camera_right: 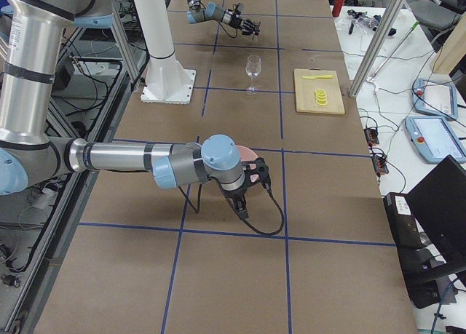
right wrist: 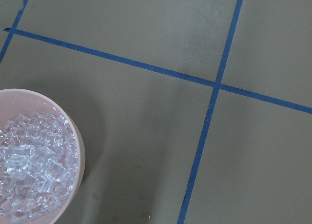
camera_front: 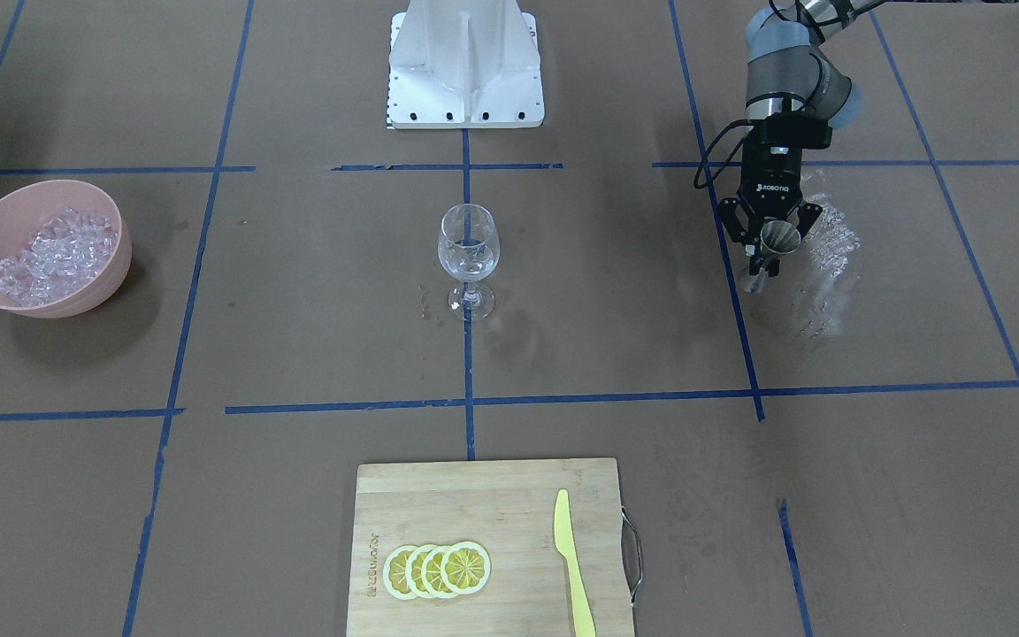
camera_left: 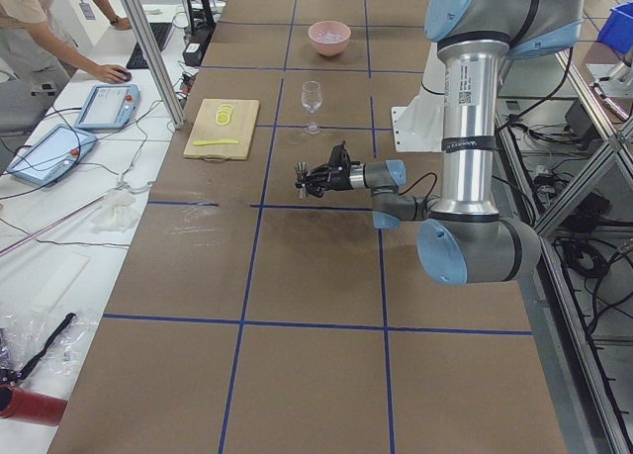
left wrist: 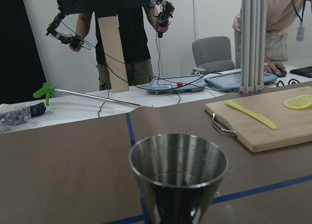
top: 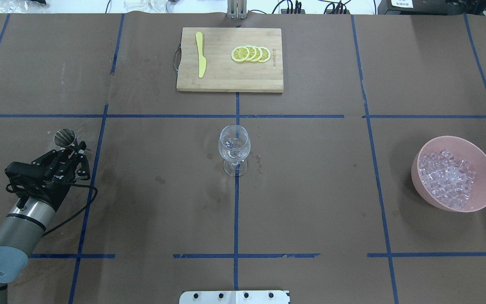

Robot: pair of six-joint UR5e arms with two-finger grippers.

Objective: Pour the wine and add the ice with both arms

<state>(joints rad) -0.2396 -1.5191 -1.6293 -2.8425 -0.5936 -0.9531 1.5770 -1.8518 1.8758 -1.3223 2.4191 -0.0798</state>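
Overhead exterior: left jaws clamp steel jigger (top: 65, 137), wine glass (top: 234, 147) well apart; right jaws open, near ice (right wrist: 29, 155).

Brown table (top: 310, 190), blue tape grid (top: 236, 211); white side bench (camera_left: 148, 167); grey chair (left wrist: 213, 50); white wall (left wrist: 214, 9).

Left arm (top: 20, 226) reaches out low, wrist level; left gripper (camera_front: 772, 242) is clamped from the side on an upright steel cup (left wrist: 178, 180). Right arm (camera_right: 124, 158) is stretched low, right gripper (camera_right: 256, 175) forward, jaws wide open.
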